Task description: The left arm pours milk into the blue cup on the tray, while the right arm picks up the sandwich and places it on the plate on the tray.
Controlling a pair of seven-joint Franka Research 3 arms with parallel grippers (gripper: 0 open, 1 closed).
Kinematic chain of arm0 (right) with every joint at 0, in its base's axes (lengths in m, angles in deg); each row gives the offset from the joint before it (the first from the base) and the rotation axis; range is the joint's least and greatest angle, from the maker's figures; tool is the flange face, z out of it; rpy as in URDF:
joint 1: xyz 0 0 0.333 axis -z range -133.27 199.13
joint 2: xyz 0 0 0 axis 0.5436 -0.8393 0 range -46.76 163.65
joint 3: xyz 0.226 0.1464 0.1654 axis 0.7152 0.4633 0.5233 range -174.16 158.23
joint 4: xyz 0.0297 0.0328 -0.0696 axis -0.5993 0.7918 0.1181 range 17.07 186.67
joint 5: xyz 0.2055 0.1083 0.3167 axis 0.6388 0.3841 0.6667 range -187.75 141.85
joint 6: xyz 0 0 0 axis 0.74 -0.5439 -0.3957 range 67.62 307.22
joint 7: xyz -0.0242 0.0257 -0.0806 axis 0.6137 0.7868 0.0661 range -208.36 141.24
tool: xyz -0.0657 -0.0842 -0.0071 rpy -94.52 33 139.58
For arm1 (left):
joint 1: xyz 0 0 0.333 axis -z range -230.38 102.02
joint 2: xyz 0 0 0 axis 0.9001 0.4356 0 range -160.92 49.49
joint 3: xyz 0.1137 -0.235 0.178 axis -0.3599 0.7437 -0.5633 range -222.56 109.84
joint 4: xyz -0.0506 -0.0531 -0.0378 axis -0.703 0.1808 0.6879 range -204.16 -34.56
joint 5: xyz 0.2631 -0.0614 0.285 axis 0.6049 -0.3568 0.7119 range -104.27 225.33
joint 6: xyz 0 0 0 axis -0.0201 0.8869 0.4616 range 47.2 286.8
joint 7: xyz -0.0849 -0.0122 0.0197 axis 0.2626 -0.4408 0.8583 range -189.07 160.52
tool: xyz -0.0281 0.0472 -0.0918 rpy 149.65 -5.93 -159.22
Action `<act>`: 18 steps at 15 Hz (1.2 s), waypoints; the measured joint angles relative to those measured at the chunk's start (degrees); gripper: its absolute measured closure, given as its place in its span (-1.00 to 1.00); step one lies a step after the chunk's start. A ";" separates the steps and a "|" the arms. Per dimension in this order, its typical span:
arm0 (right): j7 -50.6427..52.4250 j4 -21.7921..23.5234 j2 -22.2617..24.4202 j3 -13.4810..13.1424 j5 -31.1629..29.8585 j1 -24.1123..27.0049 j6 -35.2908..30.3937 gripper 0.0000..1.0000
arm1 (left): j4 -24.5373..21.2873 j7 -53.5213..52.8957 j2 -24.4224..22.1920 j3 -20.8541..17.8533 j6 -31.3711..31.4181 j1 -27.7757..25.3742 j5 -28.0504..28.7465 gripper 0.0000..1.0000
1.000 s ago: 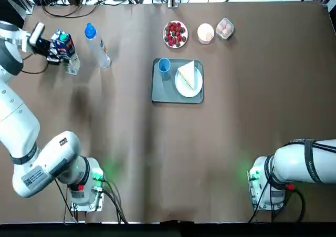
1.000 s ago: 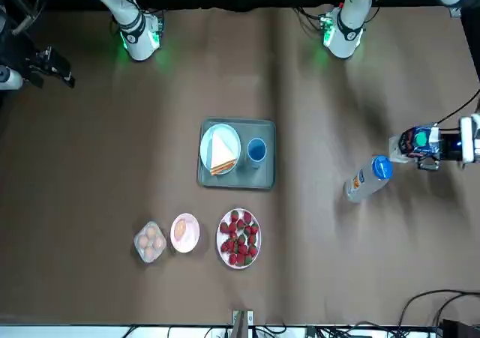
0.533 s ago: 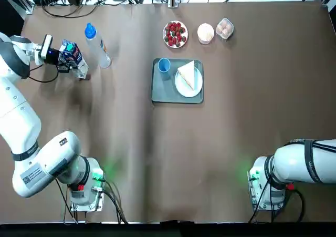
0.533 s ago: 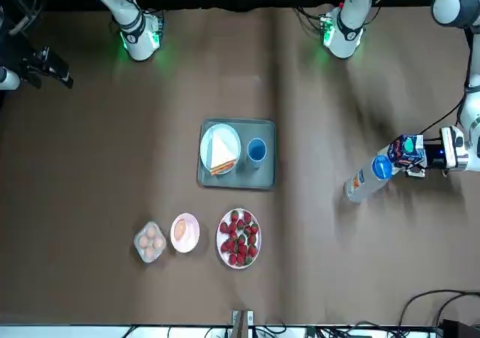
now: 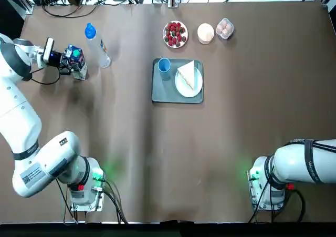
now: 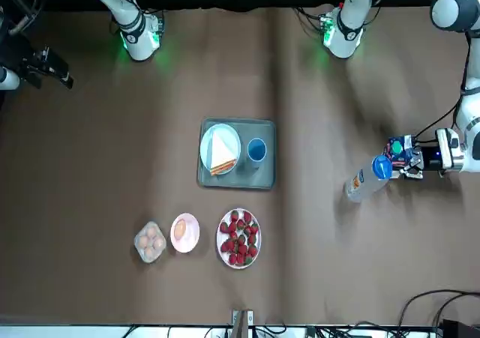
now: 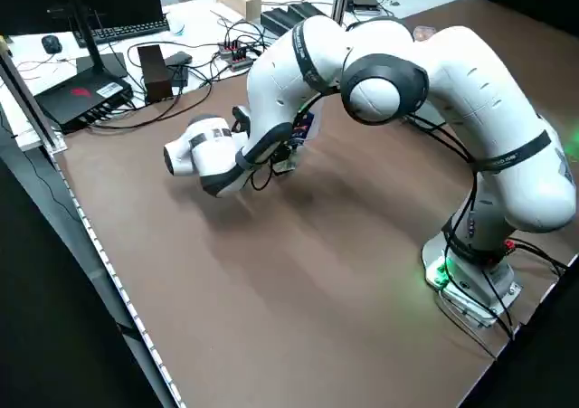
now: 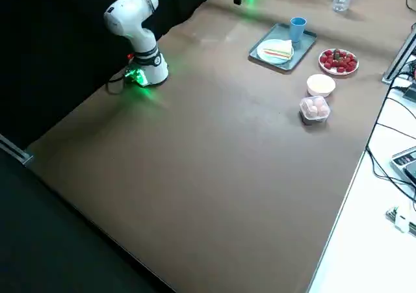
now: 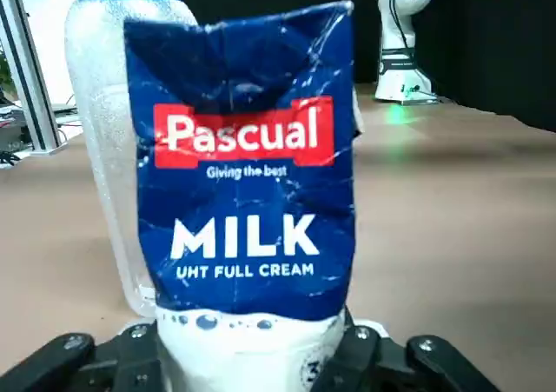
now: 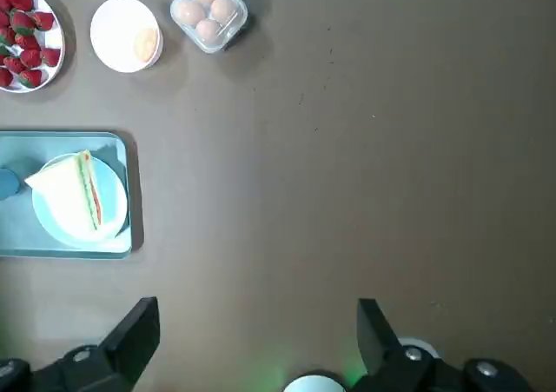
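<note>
The left gripper (image 5: 67,63), out at ten o'clock on the table, has its fingers closed around the base of the milk carton (image 5: 76,61). A clear bottle (image 5: 97,46) stands just beside it, so a careless swing could knock it over. The right gripper (image 10: 256,344) hangs high near three o'clock, jaws wide apart and empty. On the tray (image 5: 163,92) at twelve o'clock, the sandwich (image 5: 188,74) already lies on the plate (image 5: 197,90), the blue cup (image 5: 164,65) just beside it. Behind sit strawberries (image 5: 175,33), a small dish (image 5: 206,32) and eggs (image 5: 224,28).
</note>
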 joint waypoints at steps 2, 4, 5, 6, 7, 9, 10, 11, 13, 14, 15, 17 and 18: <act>0.00 0.00 0.00 0.06 0.00 0.00 -0.01 -1.00 | 0.03 -0.04 0.33 0.00 0.01 0.00 -0.21 -0.26; 0.01 0.00 0.00 0.08 0.00 -0.01 -0.06 -1.00 | 0.11 -0.04 0.36 0.00 0.72 -0.01 -0.23 -0.55; 0.01 0.00 0.00 0.10 0.00 -0.02 -0.08 -1.00 | 0.13 -0.05 0.36 0.00 0.96 -0.02 -0.23 -0.57; 0.01 0.00 0.00 0.12 0.00 -0.02 -0.11 -1.00 | 0.16 -0.04 0.37 -0.01 1.18 -0.03 -0.23 -0.70; 0.01 0.00 0.00 0.15 0.00 -0.03 -0.11 -1.00 | 0.20 -0.01 0.37 -0.05 1.79 -0.06 -0.23 -0.88; 0.01 0.00 0.00 0.18 0.00 -0.03 -0.11 -1.00 | 0.42 0.11 0.37 -0.23 4.52 -0.22 -0.23 -0.98; 0.01 0.00 0.00 0.17 0.00 -0.03 -0.11 -1.00 | 0.77 0.11 0.37 -0.31 5.47 -0.42 -0.23 -0.98; 0.01 0.00 0.00 0.17 0.00 -0.03 -0.11 -1.00 | 1.38 0.20 0.36 -0.52 5.90 -0.72 -0.23 -0.98; 0.01 0.01 0.00 0.09 0.00 0.01 -0.10 -1.00 | 2.83 0.25 -0.11 -1.90 6.29 -1.68 -0.23 -0.98; 0.01 0.01 0.00 0.00 0.00 0.08 -0.08 -1.00 | 3.51 0.25 -0.79 -3.28 6.29 -2.07 -0.23 -0.98; 0.01 0.02 0.00 -0.06 0.00 0.19 -0.03 -1.00 | 4.26 0.24 -1.94 -4.79 6.27 -2.48 -0.23 -0.98; 0.01 0.04 0.00 -0.11 0.00 0.38 -0.02 -1.00 | 5.21 0.24 -5.64 -6.62 6.13 -3.17 0.28 -0.98; 0.01 0.04 0.00 -0.12 0.00 0.44 -0.02 -1.00 | 5.42 0.36 -8.09 -6.99 6.09 -3.18 1.56 -0.98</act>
